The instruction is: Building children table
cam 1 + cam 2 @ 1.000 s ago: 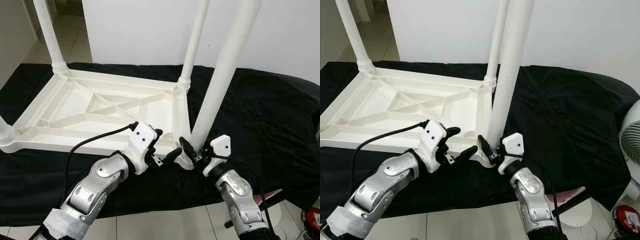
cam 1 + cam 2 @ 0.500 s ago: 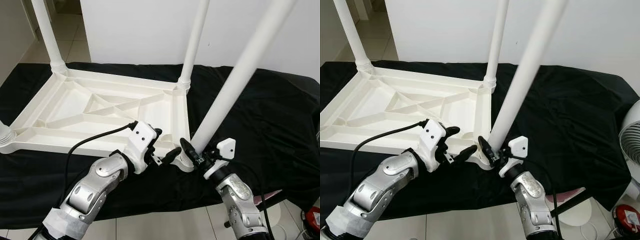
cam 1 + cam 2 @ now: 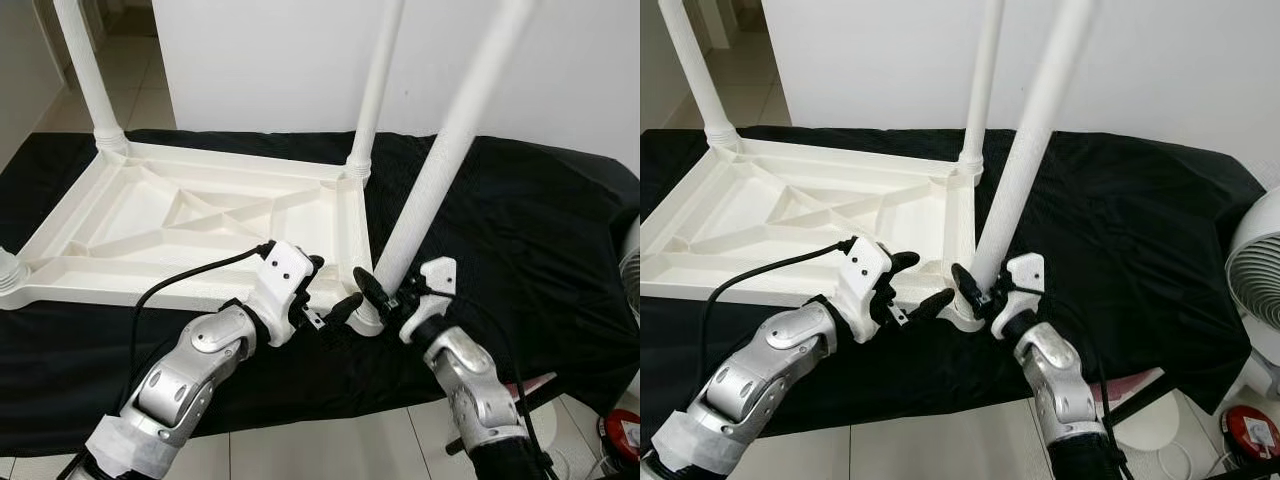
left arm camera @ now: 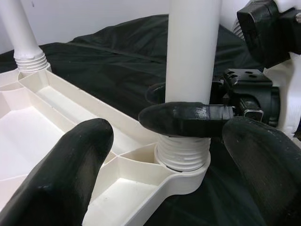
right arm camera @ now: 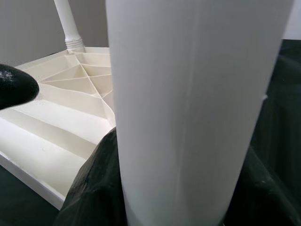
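Observation:
The white table top [image 3: 200, 215] lies upside down on a black cloth [image 3: 520, 220]. Three white legs stand in its far left [image 3: 88, 75], far right [image 3: 375, 90] and near left [image 3: 8, 270] corners. A fourth leg [image 3: 440, 160] leans to the right, its threaded foot [image 4: 181, 155] sitting in the near right corner socket [image 3: 368, 318]. My right gripper [image 3: 385, 290] is shut around this leg just above the thread. My left gripper [image 3: 330, 287] is open beside the same corner, its fingers [image 4: 70, 174] apart and holding nothing.
A white wall rises behind the cloth, with tiled floor at the far left. A white fan [image 3: 1255, 270] stands at the right, and a red object [image 3: 1252, 435] lies on the floor below it. The cloth's front edge hangs just under my arms.
Half a second ago the fourth leg leaned further right; now it stands steeper again, still in my right gripper. The left gripper has stayed put.

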Motion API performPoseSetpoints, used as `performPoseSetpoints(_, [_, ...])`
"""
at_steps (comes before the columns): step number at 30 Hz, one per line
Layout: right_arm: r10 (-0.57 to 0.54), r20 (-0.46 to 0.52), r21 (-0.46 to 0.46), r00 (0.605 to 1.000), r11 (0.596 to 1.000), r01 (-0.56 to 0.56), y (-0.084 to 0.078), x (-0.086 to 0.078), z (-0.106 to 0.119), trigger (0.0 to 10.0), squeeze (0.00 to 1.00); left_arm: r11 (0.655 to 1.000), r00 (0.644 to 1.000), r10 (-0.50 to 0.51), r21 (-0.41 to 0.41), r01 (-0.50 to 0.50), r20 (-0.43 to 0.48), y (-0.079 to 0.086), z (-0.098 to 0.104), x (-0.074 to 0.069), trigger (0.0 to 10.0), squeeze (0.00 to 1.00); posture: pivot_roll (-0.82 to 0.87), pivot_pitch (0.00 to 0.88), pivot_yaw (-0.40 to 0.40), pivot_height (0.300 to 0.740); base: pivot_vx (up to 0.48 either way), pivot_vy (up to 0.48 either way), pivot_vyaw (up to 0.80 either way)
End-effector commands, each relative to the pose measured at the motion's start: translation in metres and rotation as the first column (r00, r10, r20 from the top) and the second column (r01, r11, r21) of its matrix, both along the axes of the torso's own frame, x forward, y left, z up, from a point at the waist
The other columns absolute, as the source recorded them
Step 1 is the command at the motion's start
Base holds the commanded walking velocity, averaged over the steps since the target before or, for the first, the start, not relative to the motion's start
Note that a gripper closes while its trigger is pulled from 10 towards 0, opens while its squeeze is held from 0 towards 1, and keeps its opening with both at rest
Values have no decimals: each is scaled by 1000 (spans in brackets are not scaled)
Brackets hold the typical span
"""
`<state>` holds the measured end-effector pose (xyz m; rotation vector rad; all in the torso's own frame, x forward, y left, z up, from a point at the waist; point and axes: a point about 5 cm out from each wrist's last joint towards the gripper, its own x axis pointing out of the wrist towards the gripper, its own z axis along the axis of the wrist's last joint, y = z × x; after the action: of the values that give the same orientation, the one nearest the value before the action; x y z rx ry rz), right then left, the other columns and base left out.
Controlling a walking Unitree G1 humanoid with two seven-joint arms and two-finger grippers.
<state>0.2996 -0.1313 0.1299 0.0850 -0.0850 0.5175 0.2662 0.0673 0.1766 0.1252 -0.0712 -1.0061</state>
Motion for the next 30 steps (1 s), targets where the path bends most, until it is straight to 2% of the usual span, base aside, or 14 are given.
performPoseSetpoints(1, [-24, -88, -102, 996, 995, 15, -1, -1, -21, 10000, 0, 999, 999, -39, 12, 39, -3, 0, 0, -2, 10000, 0, 77, 76, -64, 740, 0, 0, 0])
performPoseSetpoints(4, [33, -3, -226, 999, 974, -33, 6, -3, -16, 10000, 0, 999, 999, -34, 12, 34, -2, 0, 1, -2, 10000, 0, 80, 78, -66, 740, 0, 0, 0])
performPoseSetpoints(11, [65, 31, -270, 997, 961, -54, 9, -11, -19, 10000, 0, 1000, 1000, -27, 13, 27, -6, 2, 1, -3, 10000, 0, 83, 83, -66, 740, 0, 0, 0])
performPoseSetpoints(16, [56, 22, -260, 998, 965, -48, 8, -14, -23, 10000, 0, 999, 1000, -29, 14, 29, -7, 2, 1, -4, 10000, 0, 81, 85, -63, 740, 0, 0, 0])
performPoseSetpoints(24, [42, 56, -95, 998, 995, -37, 4, -25, -27, 10000, 0, 999, 1000, -31, 15, 31, -5, 3, 2, -3, 10000, 0, 77, 86, -58, 740, 0, 0, 0])
performPoseSetpoints(30, [39, 84, -117, 996, 993, -29, 7, -27, -29, 10000, 0, 999, 999, -33, 17, 33, -5, 3, 2, -3, 10000, 0, 79, 86, -57, 740, 0, 0, 0])
